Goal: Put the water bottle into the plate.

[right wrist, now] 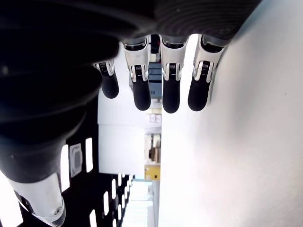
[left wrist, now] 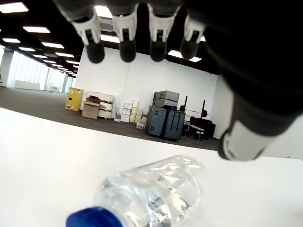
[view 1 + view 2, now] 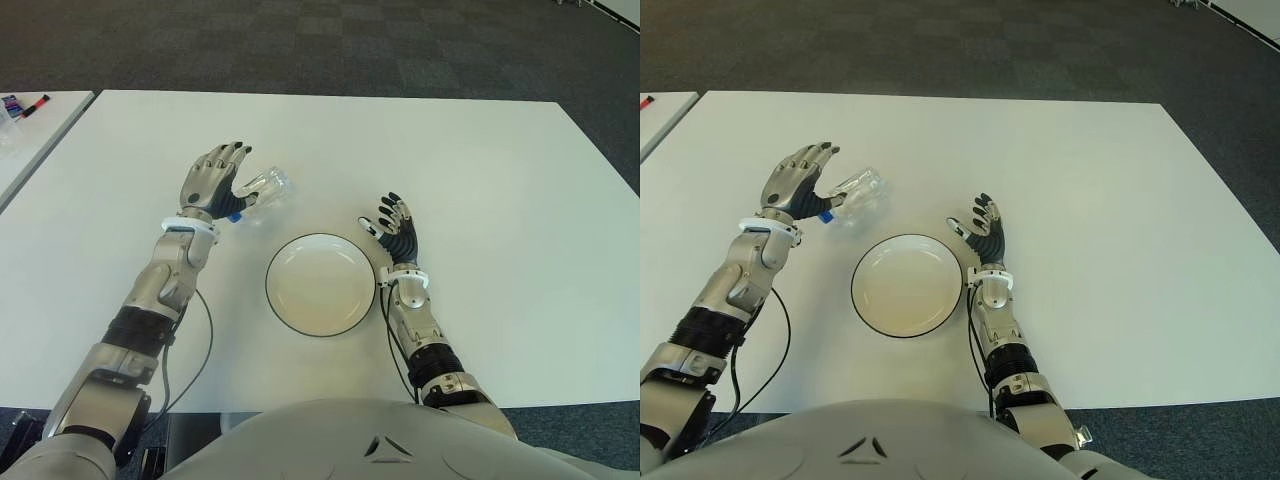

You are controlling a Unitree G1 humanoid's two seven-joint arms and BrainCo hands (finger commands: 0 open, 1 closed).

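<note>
A clear water bottle point(image 3: 262, 193) with a blue cap point(image 2: 93, 217) lies on its side on the white table point(image 3: 480, 170), just beyond the upper left of the white plate point(image 3: 320, 284). My left hand point(image 3: 215, 175) hovers over the bottle's cap end with its fingers point(image 2: 127, 45) spread and apart from the bottle, holding nothing. My right hand point(image 3: 393, 226) shows at the plate's right edge, fingers point(image 1: 142, 92) extended and empty. The plate has a dark rim and nothing in it.
A second white table point(image 3: 30, 140) stands at the far left with pens point(image 3: 28, 104) on it. Dark carpet point(image 3: 350, 45) lies beyond the table's far edge. A cable point(image 3: 195, 350) hangs from my left forearm.
</note>
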